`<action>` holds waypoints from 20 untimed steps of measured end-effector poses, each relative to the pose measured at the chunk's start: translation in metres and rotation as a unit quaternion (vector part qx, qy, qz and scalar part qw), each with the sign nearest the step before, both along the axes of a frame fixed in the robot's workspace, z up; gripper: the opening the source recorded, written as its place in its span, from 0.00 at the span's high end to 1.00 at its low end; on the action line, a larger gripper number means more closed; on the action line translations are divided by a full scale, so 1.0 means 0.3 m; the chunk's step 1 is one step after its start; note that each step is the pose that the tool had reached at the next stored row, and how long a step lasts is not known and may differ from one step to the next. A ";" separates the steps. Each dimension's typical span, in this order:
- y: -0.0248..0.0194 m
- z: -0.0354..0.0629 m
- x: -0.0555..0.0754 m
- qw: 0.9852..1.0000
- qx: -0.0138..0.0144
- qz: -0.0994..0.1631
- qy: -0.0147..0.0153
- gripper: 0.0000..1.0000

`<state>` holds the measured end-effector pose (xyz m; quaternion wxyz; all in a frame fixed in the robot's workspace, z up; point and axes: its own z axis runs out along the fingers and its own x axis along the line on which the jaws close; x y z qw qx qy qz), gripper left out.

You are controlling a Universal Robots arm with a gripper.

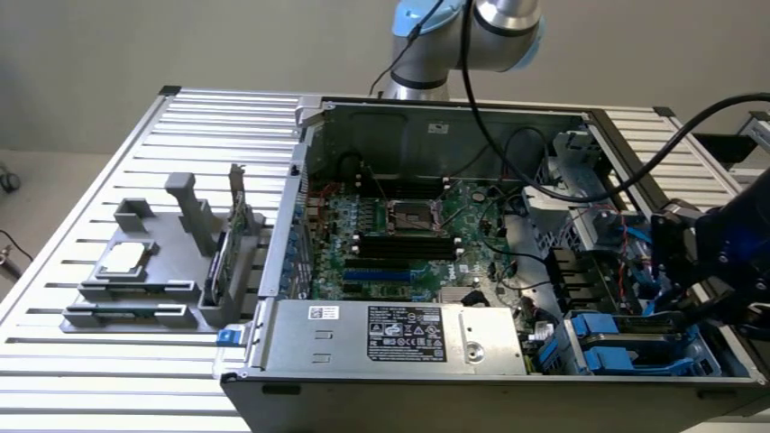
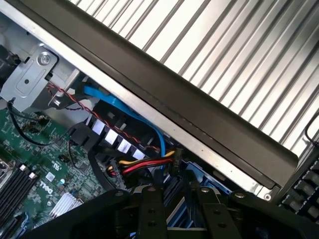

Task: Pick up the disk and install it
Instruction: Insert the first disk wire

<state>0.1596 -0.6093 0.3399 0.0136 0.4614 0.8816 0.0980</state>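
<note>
My black gripper (image 1: pixel 695 287) hangs over the drive bay corner of the open computer case (image 1: pixel 361 379), at the exterior view's right. In the wrist view my gripper (image 2: pixel 178 198) has its two dark fingers (image 2: pixel 149 211) part open and empty above a blue-framed, grey-striped piece, the disk (image 2: pixel 175 215), and only a narrow strip of it shows between them. It sits low inside the case, just past the red, yellow and black power cable (image 2: pixel 142 164). The bay's blue carriers (image 1: pixel 605 336) lie below the gripper.
The motherboard (image 1: pixel 403 239) fills the case's middle, and the power supply (image 1: pixel 403 336) lies along its front. A blue cable (image 2: pixel 119 107) and the case's dark side wall (image 2: pixel 199 119) run close to the fingers. At the exterior view's left, a grey fixture (image 1: pixel 144 302) holds a chip (image 1: pixel 126 260) and an upright card (image 1: pixel 236 230).
</note>
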 end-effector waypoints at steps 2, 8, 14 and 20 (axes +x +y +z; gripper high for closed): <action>-0.001 -0.001 0.003 1.000 0.000 -0.002 0.000 0.69; -0.001 -0.012 0.020 1.000 0.000 -0.006 0.004 0.69; -0.001 -0.014 0.025 1.000 0.000 -0.006 0.015 0.69; -0.001 -0.014 0.026 1.000 0.000 -0.006 0.027 0.83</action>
